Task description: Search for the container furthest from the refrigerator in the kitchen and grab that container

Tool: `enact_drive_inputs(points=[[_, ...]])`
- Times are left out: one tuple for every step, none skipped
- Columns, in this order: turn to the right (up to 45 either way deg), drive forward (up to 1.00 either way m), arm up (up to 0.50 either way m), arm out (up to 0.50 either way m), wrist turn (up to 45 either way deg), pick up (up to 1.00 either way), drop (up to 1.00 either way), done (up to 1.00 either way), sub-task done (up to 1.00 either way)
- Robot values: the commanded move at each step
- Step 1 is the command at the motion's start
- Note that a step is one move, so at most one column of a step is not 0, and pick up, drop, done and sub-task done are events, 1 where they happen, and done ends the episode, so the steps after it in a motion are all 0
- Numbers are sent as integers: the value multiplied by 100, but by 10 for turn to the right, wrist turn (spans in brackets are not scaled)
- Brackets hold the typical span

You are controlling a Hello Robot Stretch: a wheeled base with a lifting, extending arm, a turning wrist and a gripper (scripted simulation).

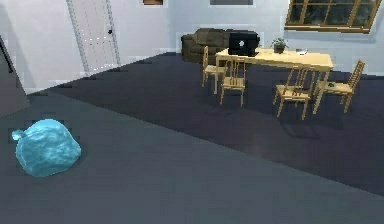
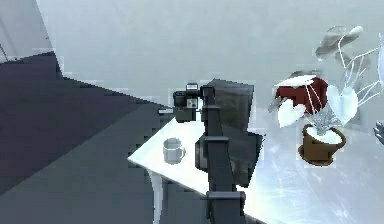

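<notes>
While the arm (image 2: 215, 150) stretches out across the white counter (image 2: 150, 155), its end effector (image 2: 184, 102) sits toward the far edge, just left of a dark box (image 2: 238, 105). With the counter and the box so close around it, I cannot tell whether it holds anything, and the state of its fingers is not something I can judge. The likeliest candidate for the container is a small white mug (image 2: 174, 151), upright near the counter's near-left corner, left of the arm and nearer than the end effector. A potted plant (image 2: 320, 125) with red and white leaves stands well to the right. Ahead of the robot the dark floor runs past a crumpled blue bag (image 1: 46, 148) at the near left toward a wooden dining table ringed with chairs (image 1: 232, 78). As I see it, the main danger is the mug's place near the corner. A sideways sweep or a careless pull-back of the arm could nudge it over the edge. The dark box is another hazard, since a turn of the wrist to the right might strike it. A further risk is the wrong pick, because whether this mug is the one furthest from the refrigerator I cannot judge from here.
</notes>
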Motion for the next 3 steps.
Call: enact_drive_inputs(points=[[0, 0, -30, 0, 0, 0, 0, 0, 0], [0, 0, 0, 0, 0, 100, 0, 0, 0], [0, 0, 10, 0, 0, 0, 0, 0, 0]])
